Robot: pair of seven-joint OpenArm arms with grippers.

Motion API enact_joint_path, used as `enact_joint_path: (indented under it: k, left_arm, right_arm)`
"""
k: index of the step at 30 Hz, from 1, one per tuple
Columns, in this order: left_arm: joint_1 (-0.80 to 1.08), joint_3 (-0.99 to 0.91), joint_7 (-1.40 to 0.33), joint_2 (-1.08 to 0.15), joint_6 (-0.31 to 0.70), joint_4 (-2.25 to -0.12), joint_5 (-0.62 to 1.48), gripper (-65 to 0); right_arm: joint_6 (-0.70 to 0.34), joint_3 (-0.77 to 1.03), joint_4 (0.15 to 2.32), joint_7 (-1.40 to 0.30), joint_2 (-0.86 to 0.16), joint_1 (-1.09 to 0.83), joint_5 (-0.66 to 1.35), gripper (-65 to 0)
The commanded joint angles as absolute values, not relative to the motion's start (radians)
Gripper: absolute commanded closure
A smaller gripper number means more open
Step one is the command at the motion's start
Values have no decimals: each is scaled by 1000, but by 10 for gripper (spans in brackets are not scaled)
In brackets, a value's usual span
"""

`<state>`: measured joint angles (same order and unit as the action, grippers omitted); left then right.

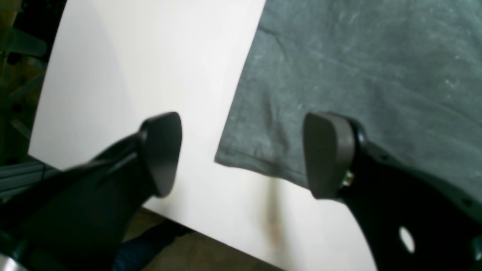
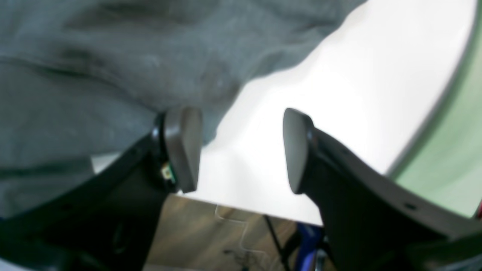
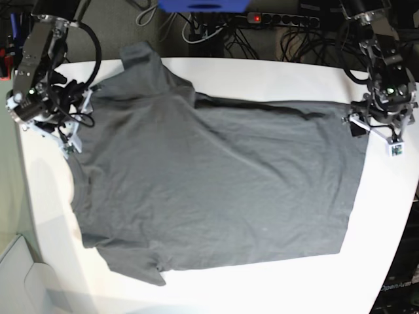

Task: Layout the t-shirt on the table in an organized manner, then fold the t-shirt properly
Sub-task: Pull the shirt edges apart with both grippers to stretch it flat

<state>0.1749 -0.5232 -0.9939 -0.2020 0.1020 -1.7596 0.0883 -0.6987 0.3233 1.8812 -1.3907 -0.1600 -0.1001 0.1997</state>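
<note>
The dark grey t-shirt (image 3: pixel 216 190) lies spread over the white table (image 3: pixel 275 288), its straight hem to the right and its sleeves to the left. In the base view my left gripper (image 3: pixel 376 139) hovers at the hem's upper right corner. The left wrist view shows it open (image 1: pixel 244 156), with the shirt's corner (image 1: pixel 263 124) lying flat between the fingers (image 1: pixel 162 154). My right gripper (image 3: pixel 73 127) stands at the shirt's left edge near the upper sleeve. It is open too (image 2: pixel 241 150), one finger (image 2: pixel 184 148) over the cloth (image 2: pixel 94 75), the other over bare table (image 2: pixel 357 75).
Cables and a power strip (image 3: pixel 281 19) run behind the table's far edge. The table's edges lie close to both grippers, with floor (image 2: pixel 196 233) below. A pale box (image 3: pixel 26 281) sits at the lower left corner of the base view.
</note>
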Motion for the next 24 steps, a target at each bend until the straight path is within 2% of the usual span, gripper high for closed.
enact_joint_path:
  k: [1,9,18,21,24]
  left_arm:
    - [171,-530,-983,-216,99,-1776,77,-491]
    - [168,-530,-983,-216,99,-1776,77,-491]
    - [163,-530,-983,-216,99,-1774,76,-491]
    - [168,-530,-975,-217,99,-1770,76,-492]
    - [162,-529,-967,-223,99,-1669,77,-494]
  right_arm:
    - [-698,328,1871,-1396,-166,-97,199,-350]
    - [-698,328,1771,-1396,-162,-101,205,-350]
    - [-698,328,1762,-1396,-120,-96,205,-336]
    - [-698,328,1762,-1396,-105,-93,205,-261]
    - [-698,328,1762,-1396,-87,-91,200,-123]
